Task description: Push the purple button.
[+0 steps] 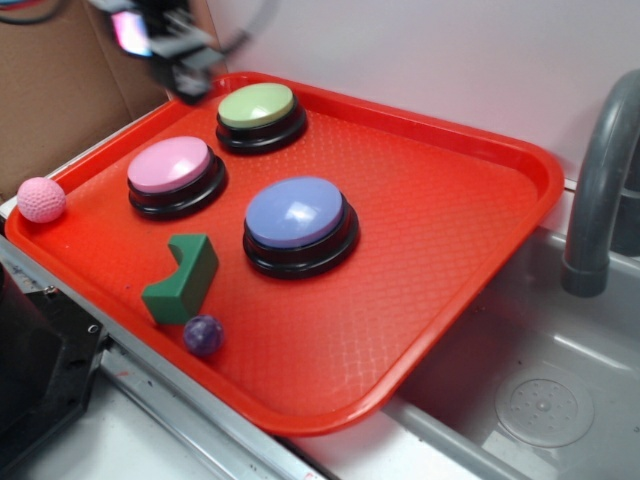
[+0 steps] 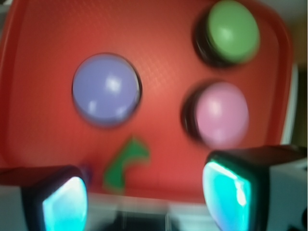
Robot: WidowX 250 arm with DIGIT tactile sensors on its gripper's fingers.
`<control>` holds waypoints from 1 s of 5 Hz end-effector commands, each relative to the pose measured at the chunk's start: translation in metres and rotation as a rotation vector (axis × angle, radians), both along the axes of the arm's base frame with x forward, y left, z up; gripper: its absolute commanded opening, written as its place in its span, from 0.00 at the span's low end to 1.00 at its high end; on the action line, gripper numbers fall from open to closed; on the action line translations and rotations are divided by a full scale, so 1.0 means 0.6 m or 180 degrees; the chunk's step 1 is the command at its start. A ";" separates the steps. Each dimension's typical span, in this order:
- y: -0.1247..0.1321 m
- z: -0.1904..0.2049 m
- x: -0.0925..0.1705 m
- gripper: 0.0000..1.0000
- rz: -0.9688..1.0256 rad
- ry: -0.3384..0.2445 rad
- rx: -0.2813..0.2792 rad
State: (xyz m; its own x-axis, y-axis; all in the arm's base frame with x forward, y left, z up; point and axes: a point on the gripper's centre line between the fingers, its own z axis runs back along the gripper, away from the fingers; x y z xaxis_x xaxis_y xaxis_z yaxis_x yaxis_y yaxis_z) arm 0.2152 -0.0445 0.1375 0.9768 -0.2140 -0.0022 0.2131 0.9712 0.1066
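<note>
The purple button [image 1: 298, 222] has a glossy periwinkle dome on a black base and stands near the middle of the red tray [image 1: 450, 200]. In the wrist view it [image 2: 107, 89] sits at the upper left, blurred. My gripper [image 1: 185, 65] hangs blurred high over the tray's far left corner, well away from the purple button. In the wrist view my gripper [image 2: 144, 202] is open and empty, its two teal pads [image 2: 65, 204] wide apart.
A pink button [image 1: 175, 175] and a green button [image 1: 260, 115] stand on the tray's left and back. A green block [image 1: 183, 278] and a small dark purple ball [image 1: 203, 335] lie near the front. A pink ball [image 1: 41, 199] rests in the tray's left corner. A sink with grey faucet [image 1: 600, 180] is at right.
</note>
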 end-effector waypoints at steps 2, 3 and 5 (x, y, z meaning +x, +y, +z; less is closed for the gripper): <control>-0.032 -0.134 0.053 1.00 -0.0498 -0.0312 -0.0186; -0.031 -0.150 0.053 1.00 -0.0498 -0.0238 -0.0228; -0.017 -0.052 0.050 1.00 -0.0372 -0.0002 -0.0079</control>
State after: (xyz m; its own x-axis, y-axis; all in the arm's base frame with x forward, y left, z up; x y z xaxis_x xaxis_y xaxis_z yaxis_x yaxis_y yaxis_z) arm 0.2352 -0.0492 0.0835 0.9463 -0.3155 -0.0709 0.3201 0.9449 0.0686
